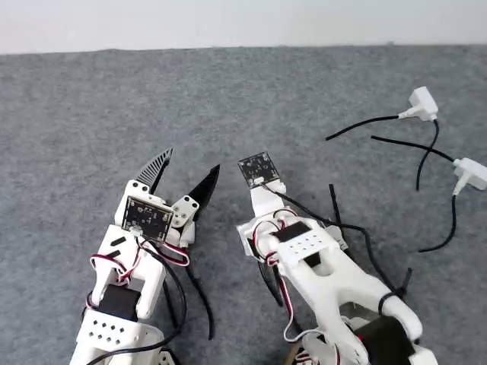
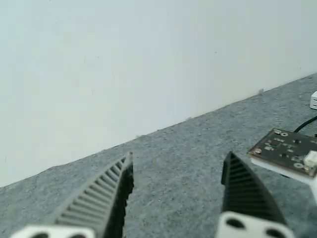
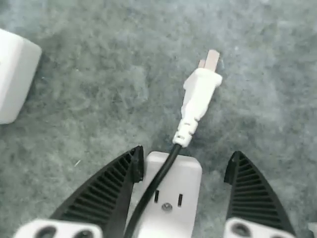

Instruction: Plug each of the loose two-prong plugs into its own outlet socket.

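1. Nearest you in the high view, two white arms stand side by side on a grey carpeted table [image 1: 76, 114].
2. Your left gripper [image 1: 192, 160] is on the left. Its two black ribbed fingers are spread wide over bare carpet, with nothing between them.
3. Your right arm is just beside it, wrist tipped down, with one small circuit board [image 1: 259, 169] facing up.
4. In the right wrist view, your right gripper [image 3: 186, 153] is spread apart too and holds nothing.
5. One white outlet socket [image 3: 171, 198] lies between its two fingers, slots facing up.
6. One black cord [image 3: 153, 183] crosses that socket and leads to one white two-prong plug [image 3: 200, 96]. The plug lies flat on the carpet just beyond, prongs pointing away from the socket.
7. A second white block [image 3: 12, 82] sits well apart from that plug. It may be another socket, but its face is hidden.
8. Farthest out, at the right of the high view, two white outlet sockets lie apart, each with a corded plug already in it: the rear pair [image 1: 422, 103] and the edge pair [image 1: 472, 173].
9. A white wall [image 1: 228, 23] closes the scene.
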You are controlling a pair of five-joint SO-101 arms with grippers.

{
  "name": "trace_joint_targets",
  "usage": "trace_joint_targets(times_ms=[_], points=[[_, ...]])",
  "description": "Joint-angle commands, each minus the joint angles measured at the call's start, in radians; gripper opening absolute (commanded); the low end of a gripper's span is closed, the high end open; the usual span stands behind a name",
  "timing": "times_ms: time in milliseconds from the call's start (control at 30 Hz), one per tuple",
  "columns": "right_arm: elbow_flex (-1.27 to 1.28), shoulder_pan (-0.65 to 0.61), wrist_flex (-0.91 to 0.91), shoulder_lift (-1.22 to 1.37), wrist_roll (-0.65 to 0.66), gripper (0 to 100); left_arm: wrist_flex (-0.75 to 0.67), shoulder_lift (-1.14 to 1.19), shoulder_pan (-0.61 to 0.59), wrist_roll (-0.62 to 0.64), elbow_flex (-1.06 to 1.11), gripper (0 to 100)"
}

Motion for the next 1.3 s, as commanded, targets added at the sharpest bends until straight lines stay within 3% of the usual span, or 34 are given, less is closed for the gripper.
trace_joint_targets(times_ms=[0,267,400,500,633,1267], points=[[-0.048,0.012,0.010,0.001,0.002,26.2,-0.028,-0.005,0.002,0.009,-0.061,27],[-0.048,0.050,0.008,0.002,0.002,25.1,-0.020,-0.005,0.028,0.009,-0.061,27],[-0.041,0.053,-0.044,0.002,0.005,10.1,-0.020,-0.005,0.034,0.009,-0.058,27],[-0.029,0.048,-0.074,0.002,0.078,2.9,-0.020,-0.005,0.032,0.009,-0.058,27],[-0.029,0.044,-0.073,0.002,0.137,1.2,-0.020,-0.005,0.032,0.009,-0.058,27],[-0.029,0.042,-0.064,-0.008,0.138,1.0,-0.020,-0.005,0.034,0.009,-0.058,27]])
